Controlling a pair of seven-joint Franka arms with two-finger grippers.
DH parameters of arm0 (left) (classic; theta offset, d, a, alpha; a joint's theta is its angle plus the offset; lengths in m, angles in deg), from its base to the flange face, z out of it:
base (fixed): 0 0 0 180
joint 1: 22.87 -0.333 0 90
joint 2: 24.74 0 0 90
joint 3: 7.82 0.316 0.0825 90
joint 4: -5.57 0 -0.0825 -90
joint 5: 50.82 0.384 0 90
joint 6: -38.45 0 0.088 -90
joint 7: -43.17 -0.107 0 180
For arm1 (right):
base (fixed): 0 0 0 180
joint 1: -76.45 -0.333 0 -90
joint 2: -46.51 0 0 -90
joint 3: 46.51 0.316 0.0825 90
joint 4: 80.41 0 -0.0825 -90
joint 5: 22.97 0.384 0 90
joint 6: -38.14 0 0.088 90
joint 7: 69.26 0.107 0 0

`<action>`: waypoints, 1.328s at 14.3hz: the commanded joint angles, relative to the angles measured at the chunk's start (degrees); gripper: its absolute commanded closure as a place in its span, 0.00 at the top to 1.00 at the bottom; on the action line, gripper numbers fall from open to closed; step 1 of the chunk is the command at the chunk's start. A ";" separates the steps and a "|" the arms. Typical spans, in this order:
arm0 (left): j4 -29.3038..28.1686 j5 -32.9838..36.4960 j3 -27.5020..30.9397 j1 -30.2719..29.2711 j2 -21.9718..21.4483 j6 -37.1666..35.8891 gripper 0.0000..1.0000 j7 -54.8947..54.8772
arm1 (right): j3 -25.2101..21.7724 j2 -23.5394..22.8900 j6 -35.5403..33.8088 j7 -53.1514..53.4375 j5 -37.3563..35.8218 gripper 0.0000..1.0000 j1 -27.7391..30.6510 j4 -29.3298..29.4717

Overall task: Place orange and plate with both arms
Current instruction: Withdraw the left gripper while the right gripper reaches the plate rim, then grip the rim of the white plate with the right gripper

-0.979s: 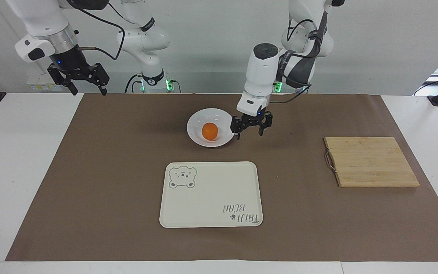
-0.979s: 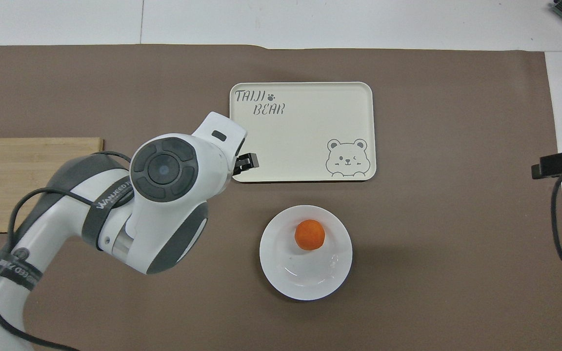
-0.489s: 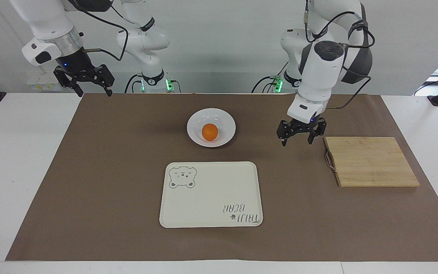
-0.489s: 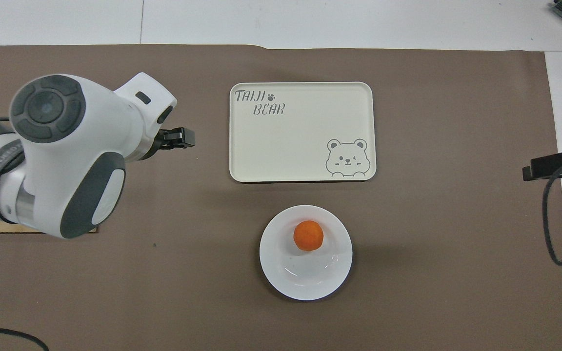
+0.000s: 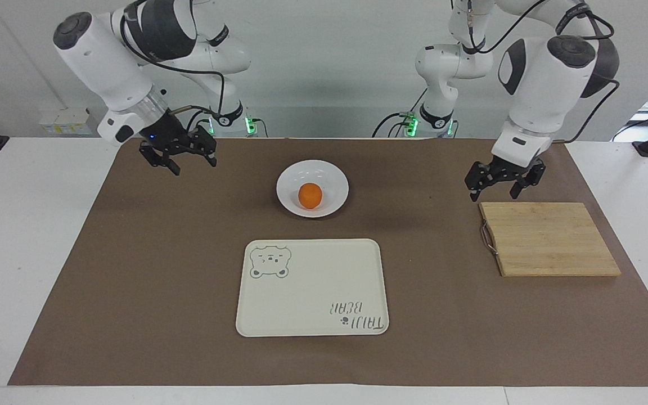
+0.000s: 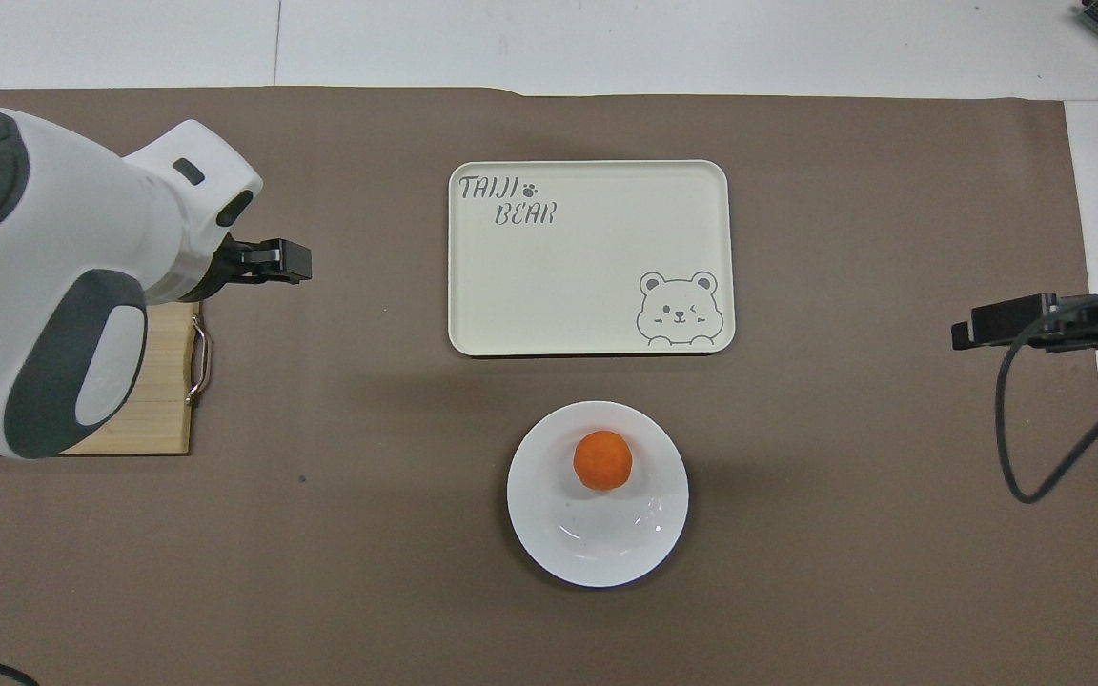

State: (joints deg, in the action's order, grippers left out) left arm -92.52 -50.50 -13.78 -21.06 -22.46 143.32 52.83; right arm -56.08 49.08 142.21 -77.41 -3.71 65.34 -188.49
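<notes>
On the plate (image 5: 335, 183) — orange (image 5: 310, 195), round, no long axis, left claw (image 5: 501, 184) and right claw (image 5: 180, 157) apart, empty.

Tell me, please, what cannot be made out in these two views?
- Cutting board, overhead view: mostly covered by the left arm.
- Left claw, overhead view: only one tip shows past the wrist.
- Right claw, overhead view: only one finger shows.
- Plate under the orange: hidden in both views.

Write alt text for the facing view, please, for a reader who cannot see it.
An orange sits in a white plate on a brown mat, with an empty tray farther from the robots. The left gripper hangs open by a wooden board; the right gripper hangs open over the mat.
</notes>
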 commanded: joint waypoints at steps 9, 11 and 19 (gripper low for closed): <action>4.59 -1.28 -0.27 -4.71 -4.11 -14.26 1.00 -7.20 | -0.01 -2.74 21.26 -14.25 25.82 1.00 -9.89 -23.75; 4.75 -1.28 -0.27 -4.79 -4.12 -14.17 1.00 -6.94 | 0.07 -2.39 21.26 -15.66 27.05 1.00 -9.81 -25.86; 5.97 -1.20 -0.36 -4.71 -4.30 -15.30 1.00 -7.47 | -0.01 -3.62 24.07 -24.81 43.21 1.00 -12.61 -32.72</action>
State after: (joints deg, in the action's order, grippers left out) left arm -86.25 -51.15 -13.86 -25.35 -25.30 128.94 46.19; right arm -56.03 44.49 164.98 -101.48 35.93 54.58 -219.69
